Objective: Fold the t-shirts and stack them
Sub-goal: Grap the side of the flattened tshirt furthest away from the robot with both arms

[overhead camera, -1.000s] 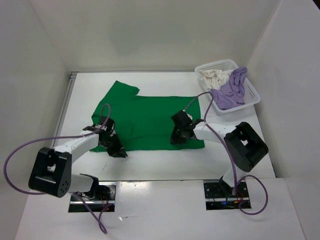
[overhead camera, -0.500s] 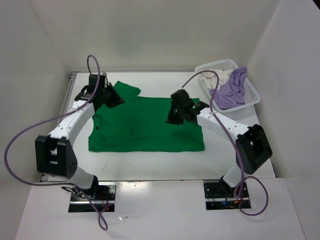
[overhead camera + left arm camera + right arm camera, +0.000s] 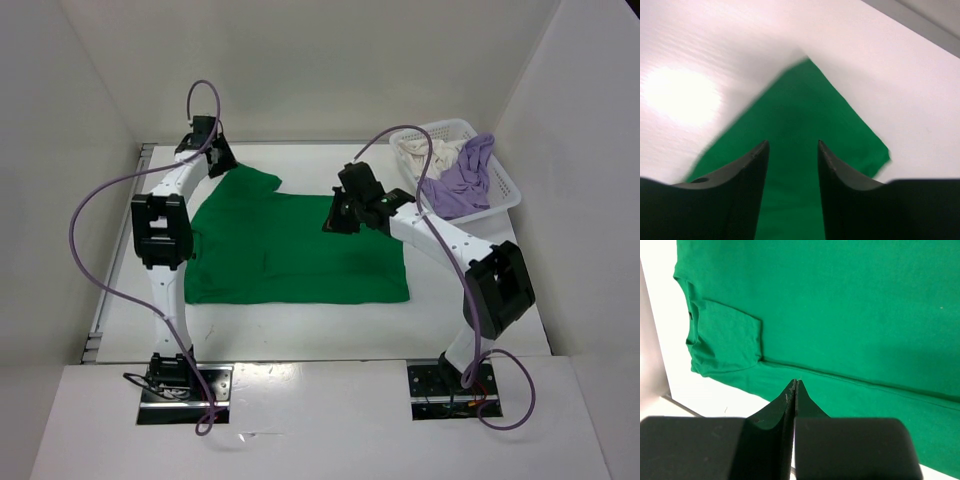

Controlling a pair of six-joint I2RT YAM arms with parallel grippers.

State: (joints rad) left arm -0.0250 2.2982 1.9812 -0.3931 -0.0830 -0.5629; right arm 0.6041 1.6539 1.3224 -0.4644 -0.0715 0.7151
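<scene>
The bright green cloth t-shirt (image 3: pixel 300 245) lies partly folded on the white table (image 3: pixel 300 325). The left gripper (image 3: pixel 792 146) hovers over its far-left sleeve, fingers apart with nothing between them. The right gripper (image 3: pixel 795 382) hangs above the shirt's far right part, fingers pressed together and empty, while the pale lavender shirt (image 3: pixel 462 185) and the cream shirt (image 3: pixel 420 152) sit bunched in the white plastic mesh basket (image 3: pixel 507 195).

Lab: white booth walls (image 3: pixel 80 120), 2 bolted arms (image 3: pixel 160 232).
</scene>
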